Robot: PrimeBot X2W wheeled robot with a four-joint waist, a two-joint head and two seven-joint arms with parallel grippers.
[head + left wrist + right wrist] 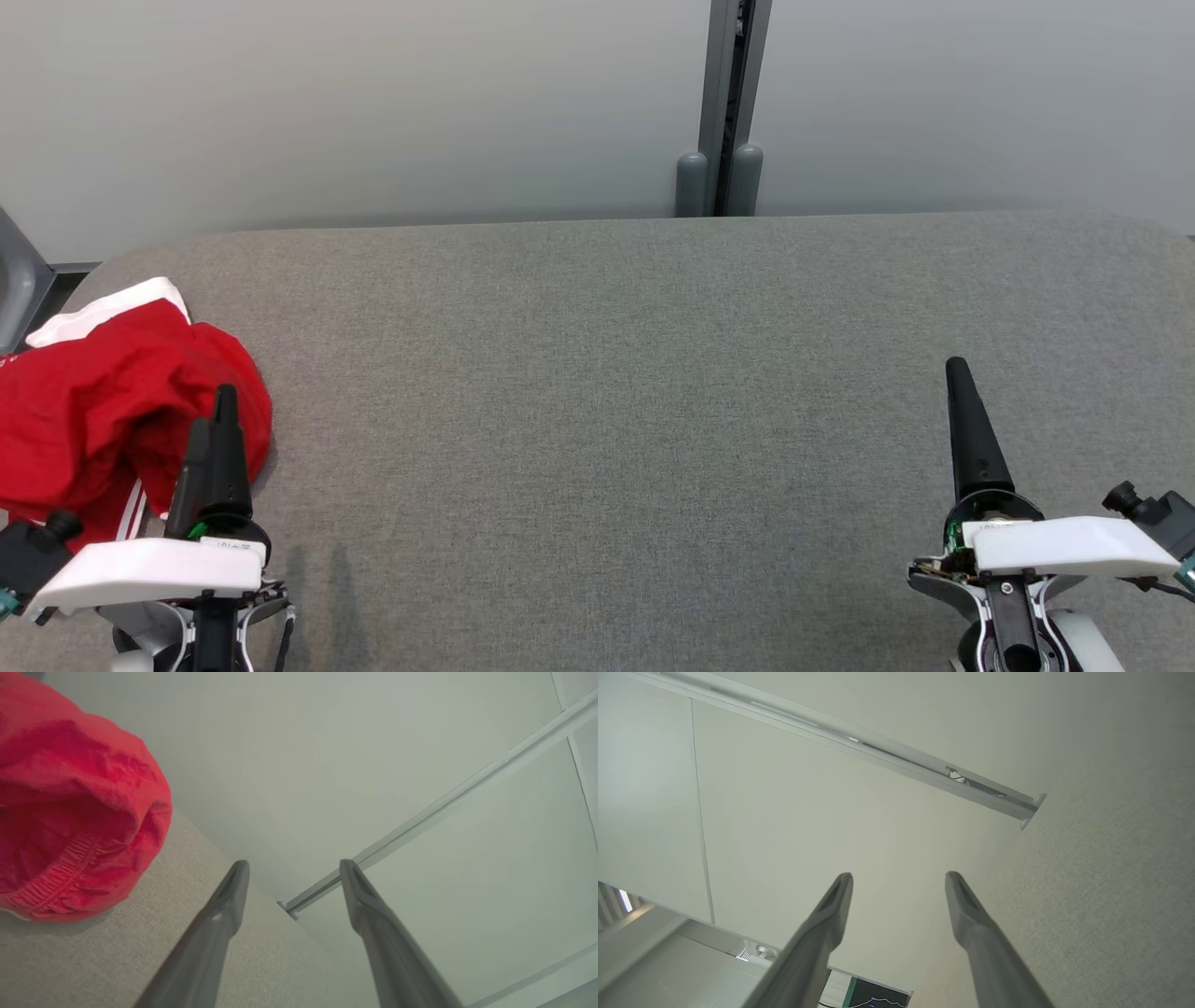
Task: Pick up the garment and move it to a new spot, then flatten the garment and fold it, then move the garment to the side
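Surface point(607, 373): grey, covered in woven fabric, rounded at both far corners. One item lies directly on it: a red garment point(103, 401) with white trim, crumpled in a loose heap at the left edge. The heap's gathered elastic hem is exposed, and part runs past the left border of the head view.

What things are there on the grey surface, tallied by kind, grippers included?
Red garment: 1, bunched at the left edge of the grey surface
Grippers: 2, left gripper and right gripper, both open, empty
Total: 3
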